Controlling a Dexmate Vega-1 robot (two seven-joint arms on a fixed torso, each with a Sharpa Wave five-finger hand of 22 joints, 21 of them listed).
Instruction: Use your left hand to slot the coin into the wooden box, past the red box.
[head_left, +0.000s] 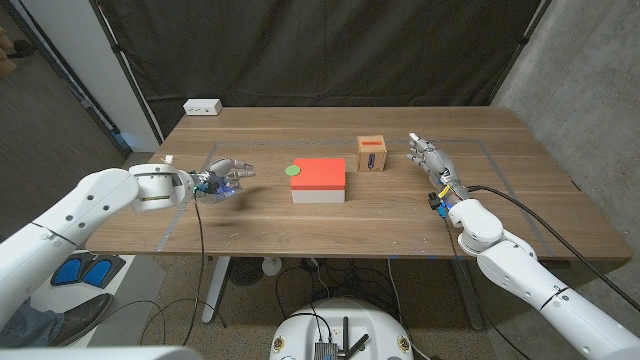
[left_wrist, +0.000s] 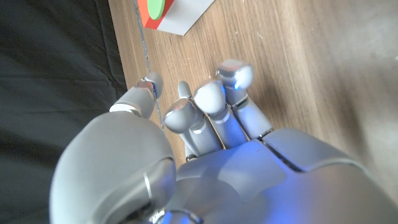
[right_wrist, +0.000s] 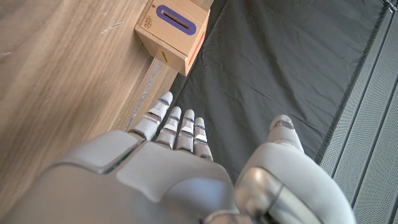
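We see the wooden table (head_left: 400, 215), then the red box (head_left: 320, 179) at centre. The wooden box (head_left: 372, 154) stands at its two o'clock, the green coin (head_left: 293, 170) at its nine. Our left hand (head_left: 226, 178) hovers further toward nine, fingers loosely curled, holding nothing. Our right hand (head_left: 428, 157) waits at the wooden box's three o'clock, fingers straight, empty. A white power strip (head_left: 202, 106) lies at eleven o'clock.

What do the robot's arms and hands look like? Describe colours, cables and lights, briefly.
Both arms have smooth white shells. The left hand and right hand are silver-grey with jointed metallic fingers. Blue light glows at the left hand's base; a black cable runs along the right forearm.
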